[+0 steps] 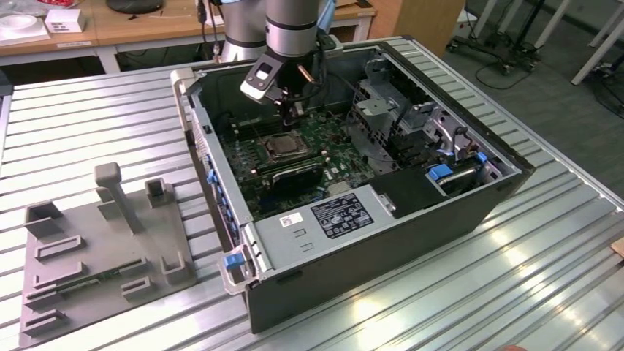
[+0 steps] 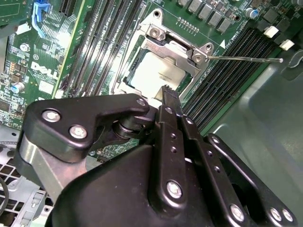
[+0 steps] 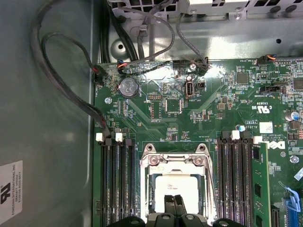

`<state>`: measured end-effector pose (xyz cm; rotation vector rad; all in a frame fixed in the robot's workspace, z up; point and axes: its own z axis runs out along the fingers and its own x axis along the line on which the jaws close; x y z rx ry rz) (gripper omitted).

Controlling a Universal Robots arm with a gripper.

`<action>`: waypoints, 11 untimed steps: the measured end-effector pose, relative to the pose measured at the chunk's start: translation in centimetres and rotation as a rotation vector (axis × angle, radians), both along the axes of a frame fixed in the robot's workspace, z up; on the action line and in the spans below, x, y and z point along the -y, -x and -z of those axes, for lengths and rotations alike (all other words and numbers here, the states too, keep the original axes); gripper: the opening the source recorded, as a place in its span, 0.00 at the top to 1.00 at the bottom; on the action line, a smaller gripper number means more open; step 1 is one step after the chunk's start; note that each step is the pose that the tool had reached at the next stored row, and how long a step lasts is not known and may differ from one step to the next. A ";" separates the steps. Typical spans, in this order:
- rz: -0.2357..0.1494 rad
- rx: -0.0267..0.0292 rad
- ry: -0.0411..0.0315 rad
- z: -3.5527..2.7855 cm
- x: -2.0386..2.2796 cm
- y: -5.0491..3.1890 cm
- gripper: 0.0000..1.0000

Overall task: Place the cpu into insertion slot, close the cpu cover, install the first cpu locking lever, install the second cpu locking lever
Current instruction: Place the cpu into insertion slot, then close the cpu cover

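Gripper (image 1: 289, 115) low over the slot (image 1: 283, 146) inside the open case (image 1: 410, 241); fingers together, nothing between them.
In both wrist views the cpu (image 3: 176, 185) lies flat in the slot on the green board (image 3: 189, 127), with the cover (image 2: 173, 47) a silvery frame around it; cannot tell whether the cover sits fully down. Fingertips (image 2: 166, 94) hang just over one edge of the cpu, contact unclear. A thin lever (image 2: 246, 59) sticks out from a slot corner across the black memory slots (image 2: 227, 75), its end free. Grey fixture plate (image 1: 98, 248) lies on the table (image 1: 487, 292), well apart from the case, at the exterior view's left.
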<state>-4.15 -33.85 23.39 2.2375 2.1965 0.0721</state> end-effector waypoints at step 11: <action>0.000 0.0000 0.0000 0.13 0.01 0.02 0.89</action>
